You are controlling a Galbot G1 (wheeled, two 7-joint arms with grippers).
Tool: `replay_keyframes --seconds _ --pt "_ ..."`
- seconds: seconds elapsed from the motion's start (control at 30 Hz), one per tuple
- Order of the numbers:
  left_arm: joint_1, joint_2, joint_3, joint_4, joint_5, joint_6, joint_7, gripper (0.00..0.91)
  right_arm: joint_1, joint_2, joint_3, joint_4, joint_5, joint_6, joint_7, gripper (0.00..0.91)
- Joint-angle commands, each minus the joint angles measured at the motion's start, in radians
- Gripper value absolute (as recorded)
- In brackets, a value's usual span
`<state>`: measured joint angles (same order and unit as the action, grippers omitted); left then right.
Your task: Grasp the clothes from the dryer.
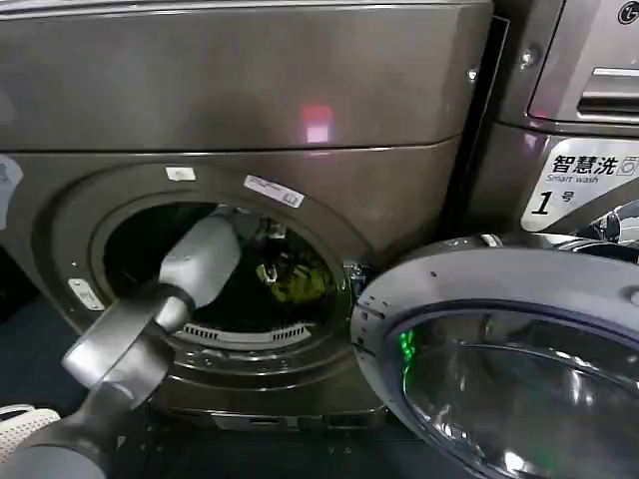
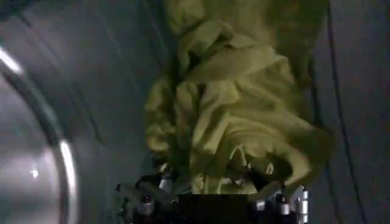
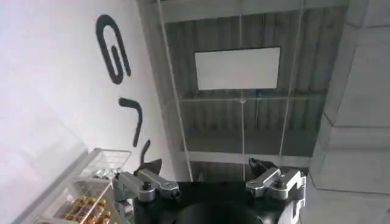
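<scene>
The dryer [image 1: 240,90] is the dark bronze-grey machine with its round mouth open. Inside the steel drum lie the clothes [image 1: 295,284], a small yellow-green bundle. My left arm [image 1: 195,269] reaches from the lower left through the mouth into the drum. In the left wrist view the clothes [image 2: 237,103] bunch right in front of my left gripper [image 2: 214,181], which is open, its fingers spread wide with folds of fabric between them. My right gripper [image 3: 204,164] is open and holds nothing; it points up at a ceiling, away from the dryer.
The dryer's round glass door [image 1: 499,369] hangs open at the lower right, close beside the mouth. A neighbouring machine with a "Smart wash 1" label [image 1: 579,185] stands to the right. The drum wall [image 2: 73,91] curves close around the left gripper.
</scene>
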<state>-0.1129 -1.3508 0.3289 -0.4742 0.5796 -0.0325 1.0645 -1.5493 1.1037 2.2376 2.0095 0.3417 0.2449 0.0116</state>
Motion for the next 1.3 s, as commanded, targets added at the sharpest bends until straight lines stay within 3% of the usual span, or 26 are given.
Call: replay_keyframes --seconds 0.03,0.53,0.57,0.6,0.63,0.67,1.3 --pt "0.052 0.001 0.017 -0.011 0.008 -0.019 0.026 0.907 -0.001 0.004 -0.003 0.002 -0.001 0.001 -0.002 0.907" --pt "0.092 0.007 0.008 -0.023 0.012 -0.021 -0.04 0.907 -0.004 0.009 -0.003 0.002 -0.001 0.007 -0.004 0.907" --pt "0.091 0.007 0.008 -0.022 0.009 -0.02 -0.042 0.842 -0.004 0.009 -0.004 0.003 -0.001 0.007 -0.004 0.907" --pt "0.09 0.007 0.006 -0.02 0.006 -0.02 -0.045 0.683 -0.002 0.009 -0.005 0.004 -0.001 0.007 -0.004 0.907" --pt "0.09 0.006 0.006 -0.019 0.001 -0.019 -0.046 0.137 -0.002 0.009 -0.006 0.004 -0.001 0.007 -0.004 0.907" --pt "0.09 0.006 0.006 -0.018 -0.001 -0.019 -0.047 0.0 -0.001 0.009 -0.007 0.004 -0.001 0.007 -0.004 0.907" --pt "0.081 0.001 0.006 -0.02 -0.012 -0.022 -0.055 0.0 -0.001 0.008 -0.006 0.006 0.0 0.007 -0.004 0.907"
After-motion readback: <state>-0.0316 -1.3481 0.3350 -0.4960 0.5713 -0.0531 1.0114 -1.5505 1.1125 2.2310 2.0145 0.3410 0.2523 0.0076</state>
